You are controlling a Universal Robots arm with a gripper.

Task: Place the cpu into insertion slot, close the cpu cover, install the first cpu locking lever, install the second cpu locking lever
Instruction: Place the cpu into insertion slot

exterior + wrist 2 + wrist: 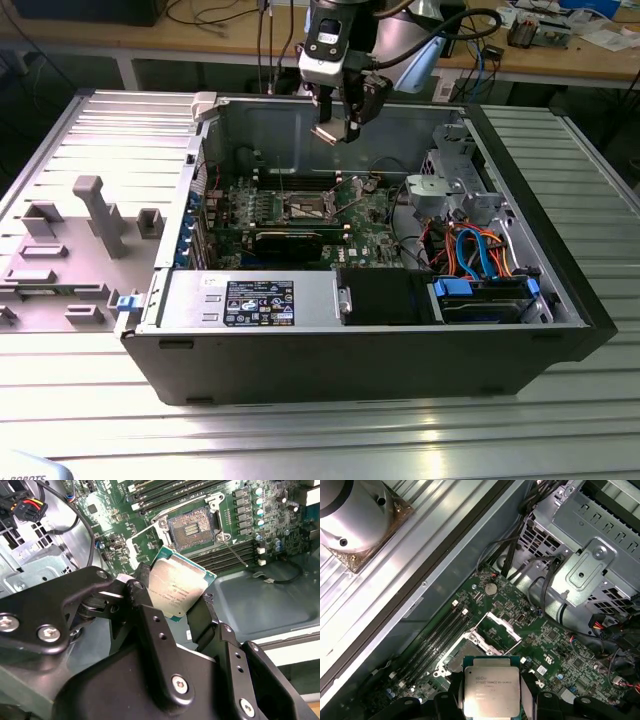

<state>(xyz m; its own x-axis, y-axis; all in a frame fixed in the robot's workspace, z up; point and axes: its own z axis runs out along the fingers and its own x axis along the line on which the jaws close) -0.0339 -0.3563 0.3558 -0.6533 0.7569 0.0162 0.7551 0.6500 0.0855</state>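
Observation:
My gripper (333,128) hangs above the open computer case, shut on the cpu (327,133), a small flat square chip with a silvery top. In both wrist views the cpu (177,585) (491,682) sits between the two black fingers (142,587), held by its opposite edges. The insertion slot (306,208) (192,525) lies on the green board below, its dark centre bare. Part of the slot (462,656) is hidden behind the chip in the first wrist view. The cpu cover (501,628) (144,542) stands swung open beside the slot. A thin wire lever (234,551) lies raised along the slot.
Memory slots (437,640) flank the socket. A long black card (290,240) crosses the board's near side. A silvery drive cage (448,185) and orange and blue cables (470,250) fill the exterior view's right. A grey fixture tray (70,250) sits outside the case.

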